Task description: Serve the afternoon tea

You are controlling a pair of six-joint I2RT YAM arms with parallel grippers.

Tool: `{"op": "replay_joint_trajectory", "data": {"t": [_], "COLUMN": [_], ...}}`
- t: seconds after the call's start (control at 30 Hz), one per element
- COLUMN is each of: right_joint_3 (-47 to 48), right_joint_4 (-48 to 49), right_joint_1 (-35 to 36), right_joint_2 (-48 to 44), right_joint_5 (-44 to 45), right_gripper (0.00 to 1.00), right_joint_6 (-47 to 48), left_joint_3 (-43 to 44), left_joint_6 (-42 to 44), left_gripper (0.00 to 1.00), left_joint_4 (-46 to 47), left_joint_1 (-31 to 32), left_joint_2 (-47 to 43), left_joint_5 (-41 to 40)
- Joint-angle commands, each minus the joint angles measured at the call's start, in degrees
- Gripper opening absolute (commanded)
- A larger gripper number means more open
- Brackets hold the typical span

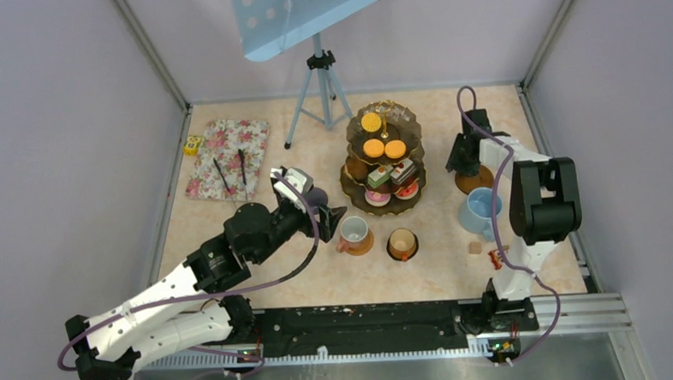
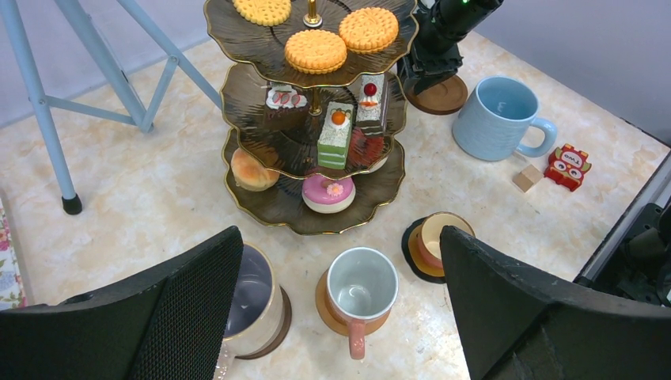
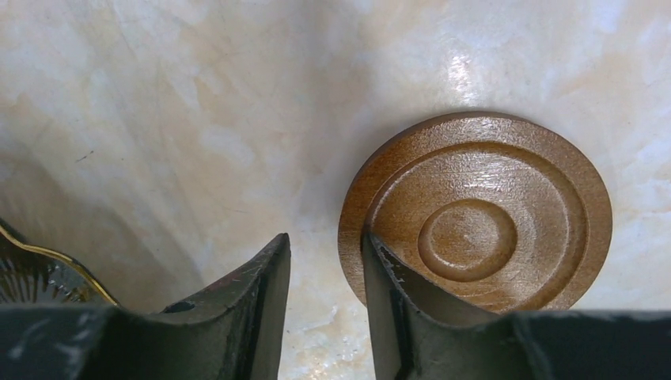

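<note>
Right end effector (image 3: 324, 241), jaws narrowly parted and unclamped, straddles the round brown wooden coaster (image 3: 475, 237) at its rim, upper right of the beige marbled surface (image 1: 448, 266) beside the dark 3-tier gold-rimmed stand (image 2: 277, 218), likely to lift it; left end effector (image 2: 340, 237) hangs released.

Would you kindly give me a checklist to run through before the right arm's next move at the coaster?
1. Coaster bare: ok.
2. Right gripper at its rim: ok.
3. Jaws closed on it: not ok, a gap shows.
4. Stand clear of that gripper: cannot tell, very near.
5. Blue mug on a coaster: not ok, none under it.
6. Left gripper open, out of the way: ok.
</note>
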State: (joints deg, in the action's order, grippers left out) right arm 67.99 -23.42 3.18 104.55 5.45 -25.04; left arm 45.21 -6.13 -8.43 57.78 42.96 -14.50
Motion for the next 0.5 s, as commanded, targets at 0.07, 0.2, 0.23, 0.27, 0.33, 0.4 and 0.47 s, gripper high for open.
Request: {"op": "replay_joint_trajectory", "data": {"t": [0.07,0.2,0.23,0.27,0.33,0.4,0.47], "right_joint_3": [-0.68,-4.26,-5.48,-7.27,-10.21,-12.99,-15.28], "right_joint_4": [0.16,0.01,0.07,0.19,0.44,1.08,1.18], "right_joint_1": [2.45,4.39,4.87,5.31,6.02,6.87,7.86], "right_joint_2": [-0.4,-3.08,-3.93,-4.81,-6.78,-9.16,-11.03], "right_joint_5": [-3.75,-4.84,-5.09,-5.18,-5.19,-7.47,-8.18], "right_gripper": [0.35,0.32,0.32,0.32,0.32,0.32,0.32], "right_joint_6": [0.33,0.13,0.04,-0.06,-0.46,-0.72,-1.24], "left_joint_3": [2.17,2.22,2.17,2.23,2.17,2.18,2.21], "left_joint_6": [-0.24,-0.11,0.02,0.02,0.16,0.2,0.31], "left_gripper": [0.99,0.99,0.99,0.99,0.99,0.99,0.99], "left_joint_4": [1.18,1.57,1.64,1.75,2.03,2.38,2.98], "left_joint_1": [-0.21,-0.21,-0.22,-0.21,-0.21,-0.21,-0.21], "left_joint_2": [-0.27,0.2,0.32,0.47,0.75,1.25,1.85], "left_joint_5": [-0.36,-0.06,0.0,0.12,0.47,0.81,1.3]}}
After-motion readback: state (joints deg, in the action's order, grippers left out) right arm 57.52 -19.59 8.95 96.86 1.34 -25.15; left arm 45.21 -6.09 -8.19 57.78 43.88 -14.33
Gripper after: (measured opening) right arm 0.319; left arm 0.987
